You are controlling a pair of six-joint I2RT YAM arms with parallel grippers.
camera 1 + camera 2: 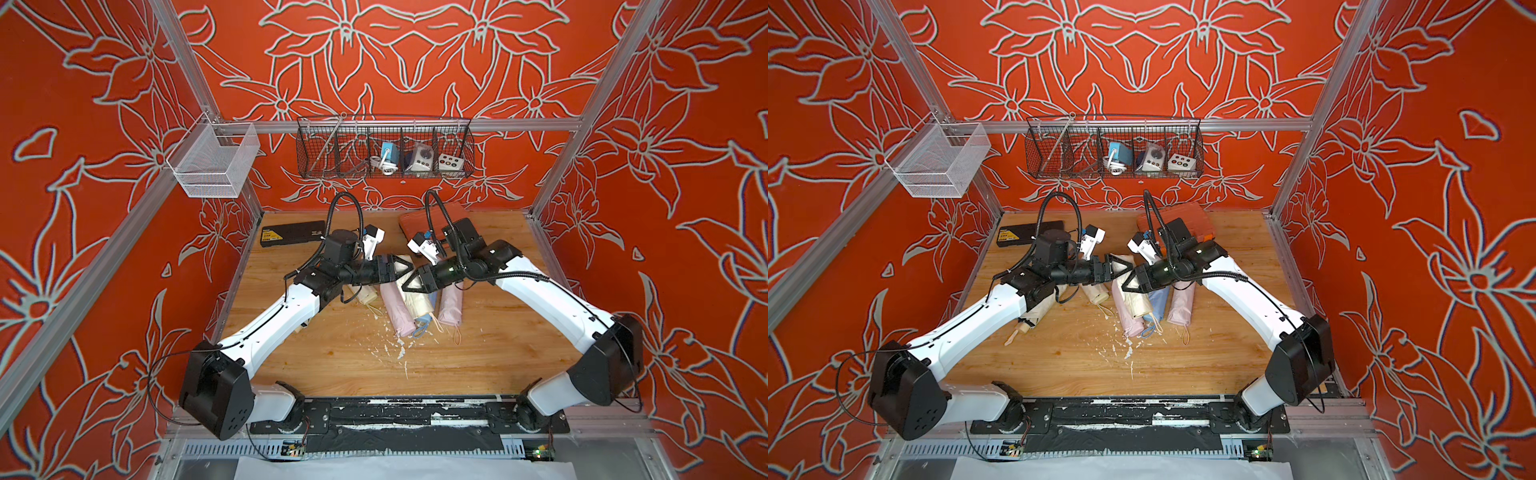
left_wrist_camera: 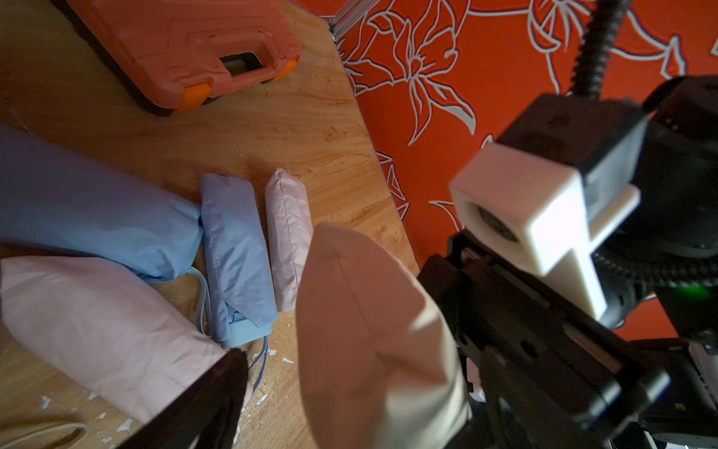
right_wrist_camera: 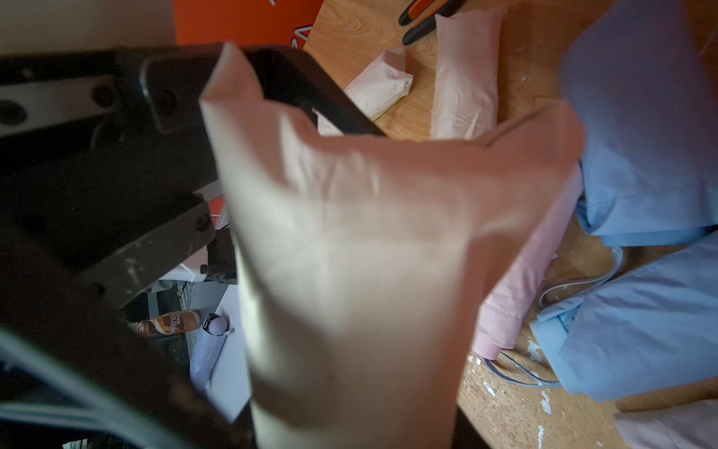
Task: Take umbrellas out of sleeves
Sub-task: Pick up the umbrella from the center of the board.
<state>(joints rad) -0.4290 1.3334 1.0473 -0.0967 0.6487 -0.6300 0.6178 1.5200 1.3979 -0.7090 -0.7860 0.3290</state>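
One cream sleeve (image 3: 349, 252) in clamped right pincer (image 1: 409, 283); left pincer (image 1: 401, 266) apart; contents hidden.

- Both top views sit high at the front, looking down toward the back wall (image 1: 382, 62). They show the whole table (image 1: 478, 357), basically the same picture twice.
- Left wrist cam is low and close, facing across the table at the right pincer.
- Right wrist cam is jammed right up against the cream sleeve (image 3: 349, 252), and the left wrist view shows that one too.
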